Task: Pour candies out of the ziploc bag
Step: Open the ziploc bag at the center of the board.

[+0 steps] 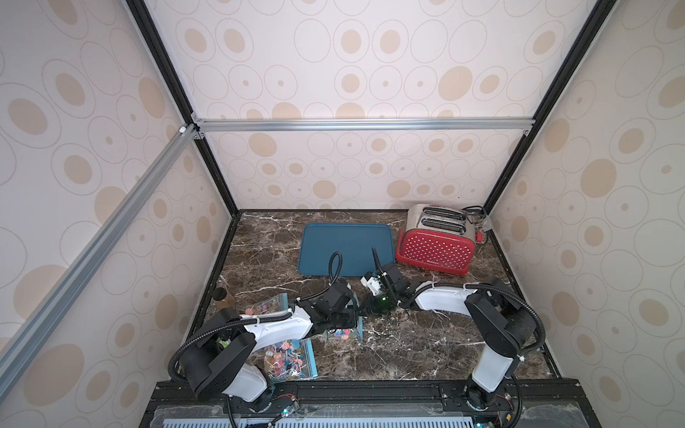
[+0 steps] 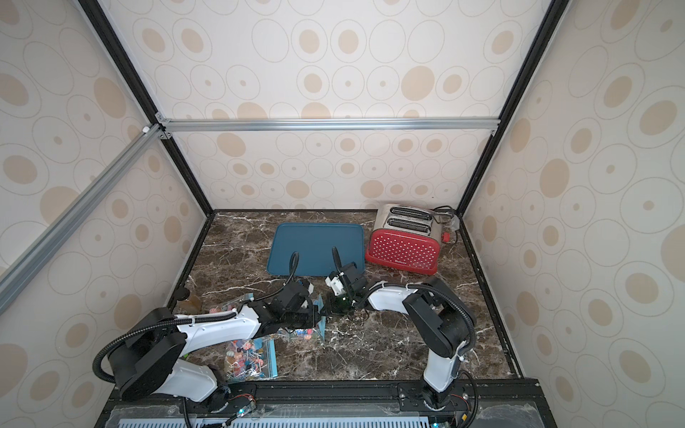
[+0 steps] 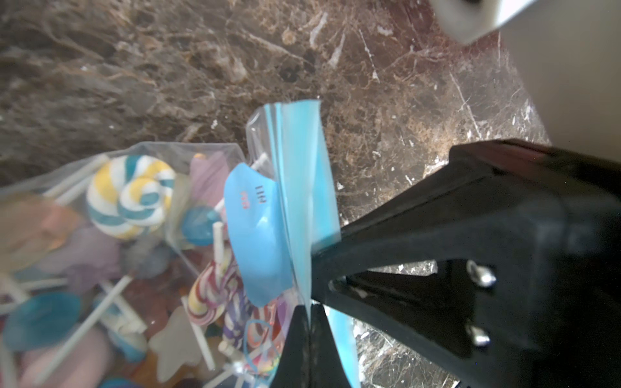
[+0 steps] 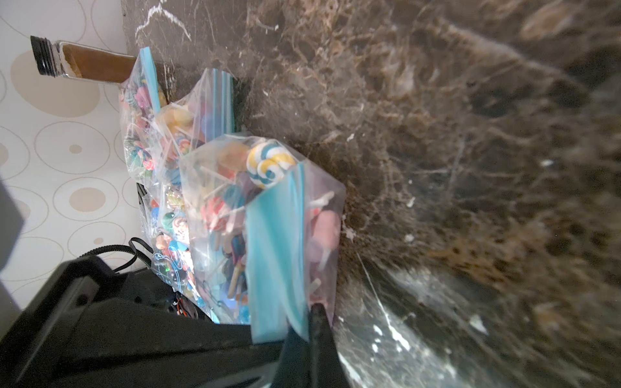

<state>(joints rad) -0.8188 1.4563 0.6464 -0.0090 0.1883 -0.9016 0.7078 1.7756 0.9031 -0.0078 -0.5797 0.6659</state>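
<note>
Where the desk (image 1: 426,352) meets its near edge, toward the left corner, a spare ziploc bag (image 1: 293,361) lies flat, packed with lollipops and partly under the left arm (image 1: 274,326). Just beyond it is the task's ziploc bag (image 1: 343,335), between the two arms, with its blue zip strip (image 3: 302,161) raised to where the jaws meet. Cannot tell whether the bag's bottom rests on the desk. The left jaws are fully closed, pinching that strip; the left wrist view shows it clamped between the black fingertips (image 3: 295,342). The right jaws are also closed tight on the same strip from the opposite side, with the right arm (image 1: 441,296) reaching in from the right edge. The candies (image 3: 131,198) sit inside the held bag: swirled, blue and pink heads on white sticks. A third bag (image 1: 267,305) of lollipops lies past the left arm, nearer the left edge. A glass jar (image 1: 221,295) with a black cap stands right at that edge. A blue tray (image 1: 344,237) lies at the middle of the far side. A red dotted toaster (image 1: 433,244) stands in the far right corner, just beside the tray.
</note>
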